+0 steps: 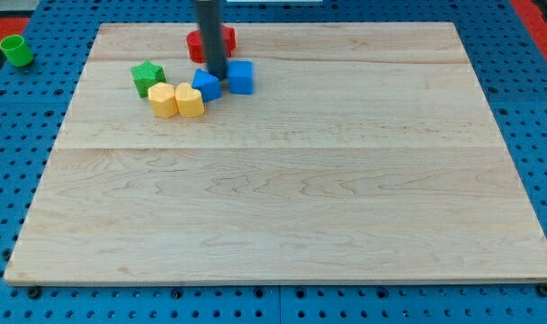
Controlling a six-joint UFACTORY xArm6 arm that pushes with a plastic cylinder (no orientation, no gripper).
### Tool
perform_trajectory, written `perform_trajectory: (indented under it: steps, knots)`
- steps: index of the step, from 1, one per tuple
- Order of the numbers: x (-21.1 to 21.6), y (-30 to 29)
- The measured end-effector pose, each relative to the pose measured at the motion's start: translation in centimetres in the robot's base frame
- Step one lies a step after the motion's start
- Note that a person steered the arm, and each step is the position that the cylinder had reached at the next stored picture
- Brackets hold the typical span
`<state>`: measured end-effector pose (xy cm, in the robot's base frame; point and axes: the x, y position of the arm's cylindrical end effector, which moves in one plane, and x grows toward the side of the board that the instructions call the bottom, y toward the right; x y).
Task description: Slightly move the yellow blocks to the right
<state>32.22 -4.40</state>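
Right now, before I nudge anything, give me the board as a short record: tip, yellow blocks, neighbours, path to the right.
tip: my tip sits between the two blue blocks, above the yellows in the view
yellow blocks: two yellow blocks, side by side, touching
blue blocks: one against the right yellow's upper right; blue cube further right
green block: green star, upper left of the yellows
red block: behind the rod
path right: bare board

We find no writing anywhere: no text, label, brand, number or sign that we can read.
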Motion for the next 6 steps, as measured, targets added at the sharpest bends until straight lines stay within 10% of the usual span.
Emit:
perform_trajectory:
  steps: [2,6]
  knots:
    - [5.3,6.6]
    - [8.6,-16.8]
